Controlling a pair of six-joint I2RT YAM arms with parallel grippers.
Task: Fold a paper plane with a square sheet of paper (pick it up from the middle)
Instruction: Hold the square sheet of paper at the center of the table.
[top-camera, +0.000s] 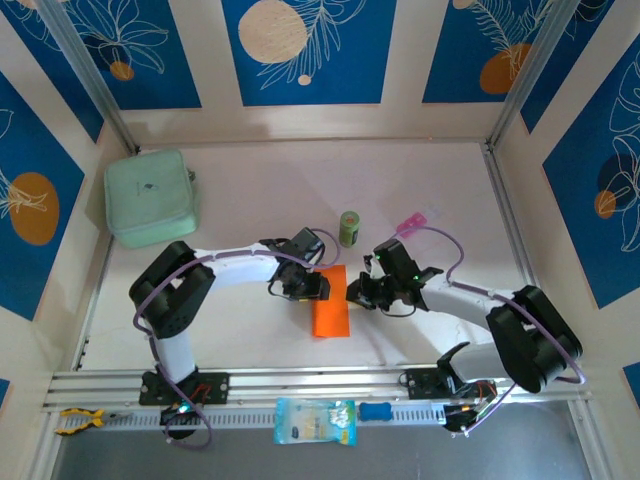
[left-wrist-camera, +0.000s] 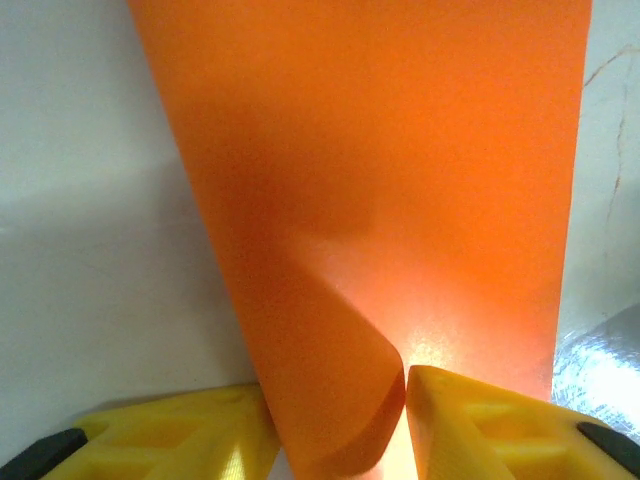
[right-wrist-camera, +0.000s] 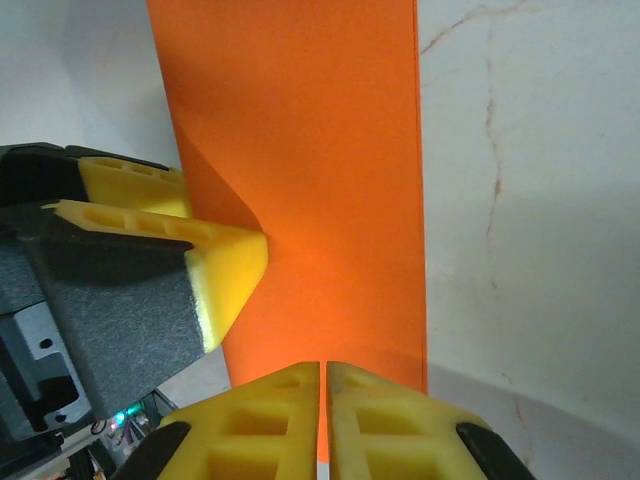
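Paper: square sheet of paper (top-camera: 331, 310) at middle of surface (top-camera: 250, 200); left jaws part open around its curled left edge, right jaws nearly closed above it, empty.

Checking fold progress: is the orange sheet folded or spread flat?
Folded: the square sheet of paper is a narrow rectangle, one layer curling over another.

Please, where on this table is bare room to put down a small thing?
Free: the far strip between the mint pouch and the right wall, behind the green can; also the near patch between the orange sheet and the front rail. Crowded: the centre, where the left claw and right claw are at that sheet, pink packet close by.
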